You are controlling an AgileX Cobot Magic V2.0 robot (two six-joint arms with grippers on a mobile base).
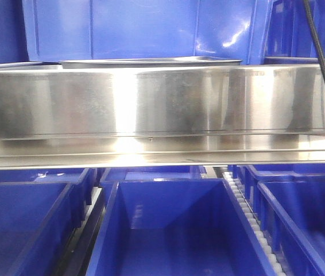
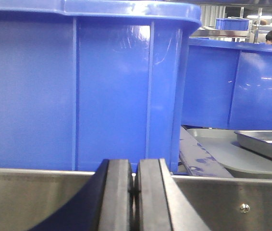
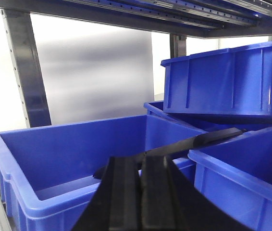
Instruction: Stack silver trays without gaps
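Left gripper [image 2: 133, 192] clenched, nothing held, pads pressed together before blue bin [image 2: 78, 86]. Right gripper [image 3: 140, 192] likewise clenched, empty, above bins [image 3: 78, 144]. Tray [image 2: 265, 144] seen on shelf right of bin; tray rim [image 1: 151, 60] glimpsed above rail [image 1: 162, 103].

My left gripper [image 2: 134, 192] sits at the bottom centre of the frame, its two black fingers [image 2: 115, 197] pressed together with nothing between them. Right behind it a brushed-steel rail [image 2: 222, 204] runs across the bottom edge. A tall blue bin [image 2: 78, 86] fills the left and centre. At the right, a silver tray [image 2: 265, 144] lies on a larger grey tray [image 2: 213, 147], with another blue bin [image 2: 237, 84] behind them.
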